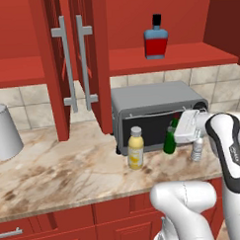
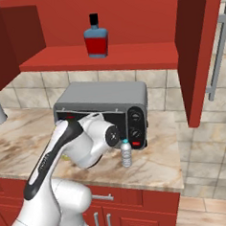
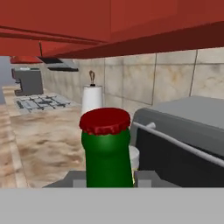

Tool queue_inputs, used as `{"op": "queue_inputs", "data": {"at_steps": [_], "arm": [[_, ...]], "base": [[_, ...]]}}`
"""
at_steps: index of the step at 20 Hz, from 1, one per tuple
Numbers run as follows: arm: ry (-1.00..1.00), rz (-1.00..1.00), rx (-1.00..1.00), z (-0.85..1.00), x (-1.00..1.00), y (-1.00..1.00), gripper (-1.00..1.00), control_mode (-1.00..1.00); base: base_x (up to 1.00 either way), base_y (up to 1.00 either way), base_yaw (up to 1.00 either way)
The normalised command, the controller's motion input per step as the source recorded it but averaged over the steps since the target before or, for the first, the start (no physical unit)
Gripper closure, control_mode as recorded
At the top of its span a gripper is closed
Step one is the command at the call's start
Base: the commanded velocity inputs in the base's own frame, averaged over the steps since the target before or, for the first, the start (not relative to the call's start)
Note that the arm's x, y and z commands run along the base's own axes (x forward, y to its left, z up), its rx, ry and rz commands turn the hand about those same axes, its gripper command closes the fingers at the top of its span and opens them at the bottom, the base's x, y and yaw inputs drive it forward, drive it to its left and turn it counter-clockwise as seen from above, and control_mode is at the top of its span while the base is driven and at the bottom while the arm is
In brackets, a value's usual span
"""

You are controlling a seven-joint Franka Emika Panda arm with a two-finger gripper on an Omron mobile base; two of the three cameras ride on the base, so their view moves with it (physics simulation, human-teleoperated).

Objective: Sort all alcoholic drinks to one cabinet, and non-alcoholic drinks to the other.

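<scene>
A: So, where's the end effector (image 1: 173, 134)?
B: Clamped on the green bottle (image 3: 107, 153) (red cap up), in front of the toaster oven (image 1: 153, 98).
A: And the rest?
B: Juice bottle (image 1: 135, 148) and water bottle (image 2: 126, 153) stand on the counter (image 1: 60, 169); the square red-and-blue bottle (image 1: 156, 37) sits on the open cabinet's shelf (image 1: 188, 55).

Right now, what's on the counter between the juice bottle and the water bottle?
The green bottle, in front of the toaster oven, between juice bottle and water bottle in the left base view.
</scene>
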Motion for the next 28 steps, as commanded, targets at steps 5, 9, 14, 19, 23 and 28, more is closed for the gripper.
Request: {"op": "queue_inputs", "data": {"at_steps": [5,9,14,19,23,28], "arm": [[-0.06,0.00,-0.04,0.63,-0.18,0.08,1.00,-1.00],[-0.06,0.00,-0.04,0.57,-0.19,0.11,1.00,-1.00],[-0.07,0.00,-0.02,0.54,-0.19,0.07,1.00,-1.00],[-0.08,0.02,-0.02,0.48,-0.19,0.05,1.00,-1.00],[-0.08,0.01,-0.01,0.45,-0.19,0.01,1.00,-1.00],[-0.09,0.01,-0.02,0.50,-0.09,0.05,1.00,-1.00]], "base": [[0.00,0.00,0.00],[0.00,0.00,0.00],[0.00,0.00,0.00],[0.00,0.00,0.00],[0.00,0.00,0.00],[0.00,0.00,0.00]]}}
